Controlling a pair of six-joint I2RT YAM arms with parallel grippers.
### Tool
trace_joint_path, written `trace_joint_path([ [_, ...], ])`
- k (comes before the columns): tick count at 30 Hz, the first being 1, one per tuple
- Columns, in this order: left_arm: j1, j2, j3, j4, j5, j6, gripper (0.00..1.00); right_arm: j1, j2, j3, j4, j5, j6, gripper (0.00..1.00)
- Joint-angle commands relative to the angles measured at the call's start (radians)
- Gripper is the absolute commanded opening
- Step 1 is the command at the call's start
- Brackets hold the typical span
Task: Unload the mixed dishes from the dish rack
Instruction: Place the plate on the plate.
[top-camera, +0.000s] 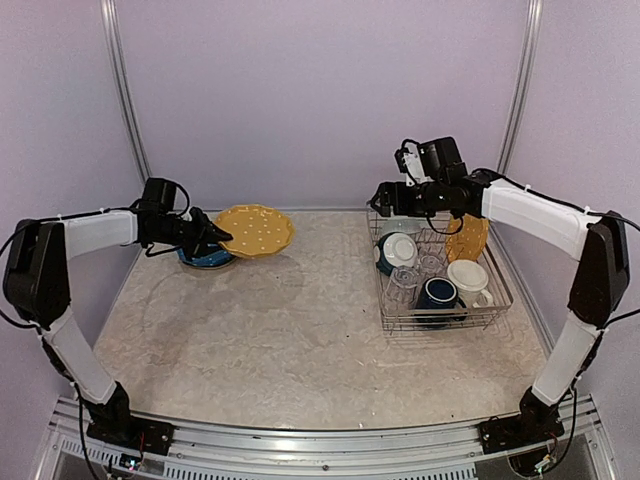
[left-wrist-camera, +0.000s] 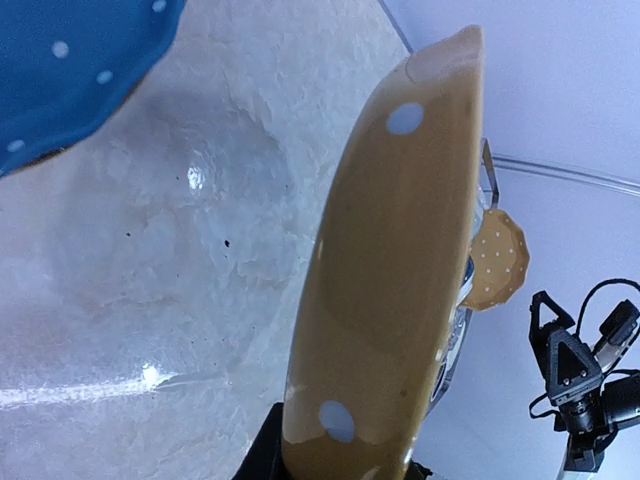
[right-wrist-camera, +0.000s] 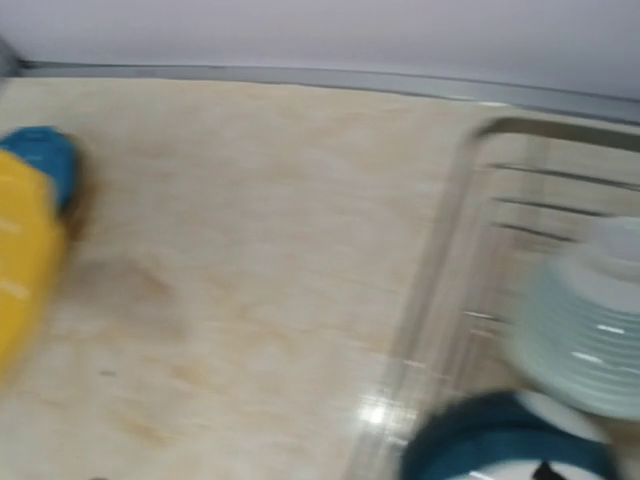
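My left gripper (top-camera: 205, 238) is shut on the rim of a yellow dotted plate (top-camera: 255, 230), which hangs just above a blue dotted plate (top-camera: 207, 257) lying on the table. In the left wrist view the yellow plate (left-wrist-camera: 390, 280) stands edge-on between my fingers (left-wrist-camera: 258, 455). The dish rack (top-camera: 495, 300) at the right holds a teal bowl (top-camera: 397, 250), clear glasses (top-camera: 405, 280), a navy mug (top-camera: 437, 293), a cream mug (top-camera: 468, 277) and an upright yellow dotted plate (top-camera: 468, 238). My right gripper (top-camera: 383, 198) hovers over the rack's far left corner. Its fingers do not show in the blurred right wrist view.
The rack's rim (right-wrist-camera: 440, 260) and the teal bowl (right-wrist-camera: 500, 440) show blurred in the right wrist view, with the yellow plate (right-wrist-camera: 20, 270) at the far left. Purple walls close the table's back and sides. Bare marbled tabletop (top-camera: 300, 330) lies between the arms.
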Motion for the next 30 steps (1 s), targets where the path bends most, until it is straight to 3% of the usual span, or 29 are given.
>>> trace_joint_path([
  [1,0.097,-0.107,-0.012,-0.013,-0.019,0.096,0.00,0.000,-0.090,-0.004,-0.118,0.207,-0.092,0.90],
  [13,0.257,-0.003,0.054,0.008,-0.084,0.107,0.00,-0.023,-0.163,-0.017,-0.231,0.473,-0.167,0.96],
  [30,0.303,0.180,0.199,-0.075,-0.173,0.201,0.02,-0.061,-0.235,-0.080,-0.235,0.510,-0.177,0.98],
])
